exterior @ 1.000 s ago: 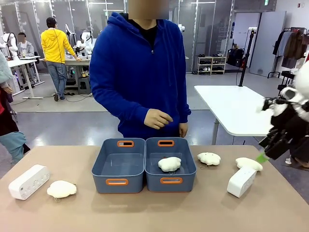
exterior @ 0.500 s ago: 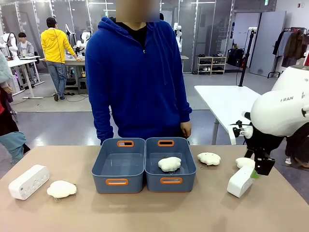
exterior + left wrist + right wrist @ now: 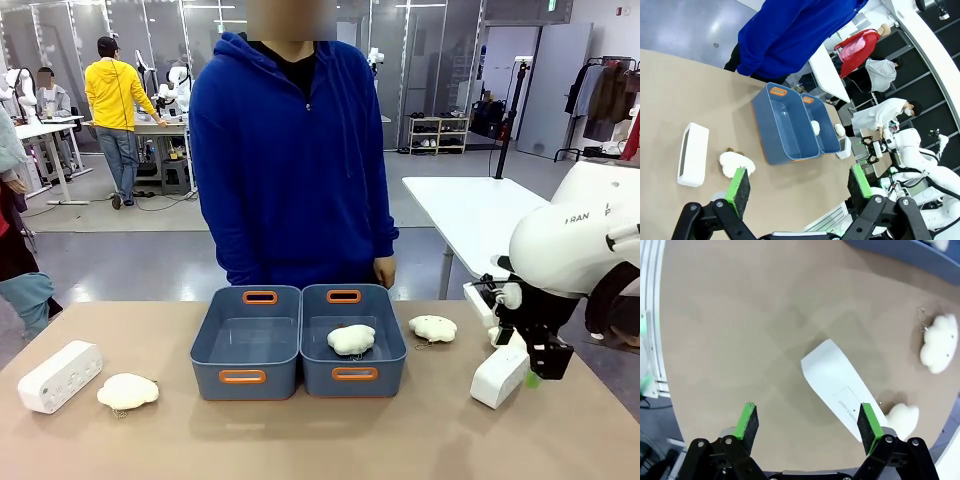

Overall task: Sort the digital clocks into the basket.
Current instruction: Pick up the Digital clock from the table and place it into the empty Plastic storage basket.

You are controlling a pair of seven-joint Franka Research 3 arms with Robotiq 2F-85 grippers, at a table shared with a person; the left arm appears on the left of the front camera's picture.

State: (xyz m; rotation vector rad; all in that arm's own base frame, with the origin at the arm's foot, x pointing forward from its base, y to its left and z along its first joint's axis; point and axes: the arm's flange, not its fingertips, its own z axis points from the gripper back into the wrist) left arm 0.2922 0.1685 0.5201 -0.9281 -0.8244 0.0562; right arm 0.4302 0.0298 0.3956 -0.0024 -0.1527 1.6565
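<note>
Tan table (image 3: 400, 440): right hand (image 3: 806, 412) wide above digital clock (image 3: 840, 390), cloud toy (image 3: 905, 417) half hidden behind it; left hand (image 3: 798, 184) wide.

Clocks (image 3: 60, 376) are read as smooth, hard white plastic; baskets (image 3: 212, 375) as slightly glossy blue-grey plastic; table (image 3: 400, 440) as matt; cloud items (image 3: 127, 390) as soft, puffy fabric.

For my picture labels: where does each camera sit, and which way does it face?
Front view: fixed between the arms, facing across the table to the person; right gripper beside the right digital clock.
Left wrist view: on the left wrist, looking slantwise down at the left digital clock; open left gripper below.
Right wrist view: on the right wrist, looking down at the right digital clock; open right gripper below.
Shared: front and right wrist views both show that clock.
</note>
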